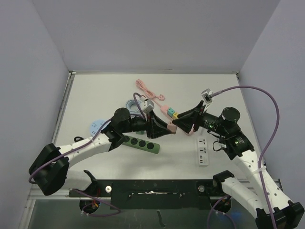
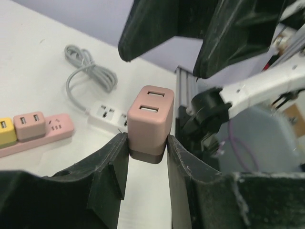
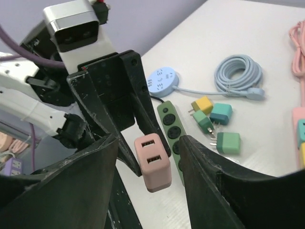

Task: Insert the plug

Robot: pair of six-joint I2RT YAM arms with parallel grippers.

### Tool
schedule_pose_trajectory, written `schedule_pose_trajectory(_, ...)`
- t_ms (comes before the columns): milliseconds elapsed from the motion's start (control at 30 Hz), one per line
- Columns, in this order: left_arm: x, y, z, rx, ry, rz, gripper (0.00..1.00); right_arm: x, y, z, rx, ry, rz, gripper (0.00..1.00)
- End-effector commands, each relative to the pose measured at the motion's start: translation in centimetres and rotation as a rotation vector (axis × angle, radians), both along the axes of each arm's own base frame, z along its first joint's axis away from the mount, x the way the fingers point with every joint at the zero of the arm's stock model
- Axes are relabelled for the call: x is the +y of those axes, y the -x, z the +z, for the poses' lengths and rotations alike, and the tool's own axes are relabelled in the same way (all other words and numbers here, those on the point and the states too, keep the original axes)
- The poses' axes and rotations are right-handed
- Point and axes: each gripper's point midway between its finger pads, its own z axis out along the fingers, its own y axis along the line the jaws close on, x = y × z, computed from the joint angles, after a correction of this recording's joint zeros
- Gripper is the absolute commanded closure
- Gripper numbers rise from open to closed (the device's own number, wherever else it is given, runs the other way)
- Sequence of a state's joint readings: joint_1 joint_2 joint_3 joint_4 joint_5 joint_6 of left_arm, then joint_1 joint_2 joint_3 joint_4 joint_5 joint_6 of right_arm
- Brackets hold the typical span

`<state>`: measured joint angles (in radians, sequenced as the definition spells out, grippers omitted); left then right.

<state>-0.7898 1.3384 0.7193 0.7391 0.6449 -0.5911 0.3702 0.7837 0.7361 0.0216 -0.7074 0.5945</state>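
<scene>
four power strips, five plugs

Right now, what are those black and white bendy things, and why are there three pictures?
They are two robot arms, each ending in a two-finger claw called a gripper. One picture looks down from above. The other two come from small cameras on each arm's wrist, so you see the black fingers up close.

The left gripper is pinching a pink plug block between its fingers. The right gripper is open, with its fingertips just short of that same block, not squeezing it.

On the white table lie a dark green power strip, a white power strip, a pink power strip with blocks plugged in, a round blue socket, and some small loose plugs.
</scene>
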Motion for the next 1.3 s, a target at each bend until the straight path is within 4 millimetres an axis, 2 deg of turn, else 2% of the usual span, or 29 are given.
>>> schedule_pose_trajectory(0,0.7,0.6,-2.0,-0.334,-0.222,-0.127,1.0,-1.0,0.1,-3.4,0.05,0.203,-0.002,0.45)
schedule_pose_trajectory(133,0.5,0.4,-1.8,-0.409,-0.244,-0.172,1.0,-1.4,1.0,-5.1,0.048,0.325,0.078,0.45)
schedule_pose_trajectory(300,0.2,-0.6,-2.6,-0.449,-0.32,-0.21,1.0,-1.3,2.0,-4.2,-0.059,0.376,0.181,0.44)
schedule_pose_trajectory(467,-0.1,-1.0,-3.5,-0.444,-0.359,-0.237,1.0,-1.9,0.9,-3.6,-0.15,0.404,0.115,0.44)
schedule_pose_trajectory(600,-0.3,-1.1,-3.7,-0.447,-0.363,-0.241,1.0,-2.0,0.9,-4.6,-0.186,0.425,0.127,0.44)
schedule_pose_trajectory(1000,-1.0,-0.7,-3.3,-0.445,-0.329,-0.262,1.0,0.3,0.9,-7.4,-0.127,0.47,0.297,0.47)
schedule_pose_trajectory(1100,-1.1,-0.6,-3.3,-0.445,-0.329,-0.265,1.0,0.7,0.9,-8.0,-0.11,0.484,0.321,0.52)
schedule_pose_trajectory(1267,-1.1,-0.6,-3.4,-0.443,-0.335,-0.265,1.0,1.0,0.9,-8.3,-0.102,0.483,0.354,0.72)
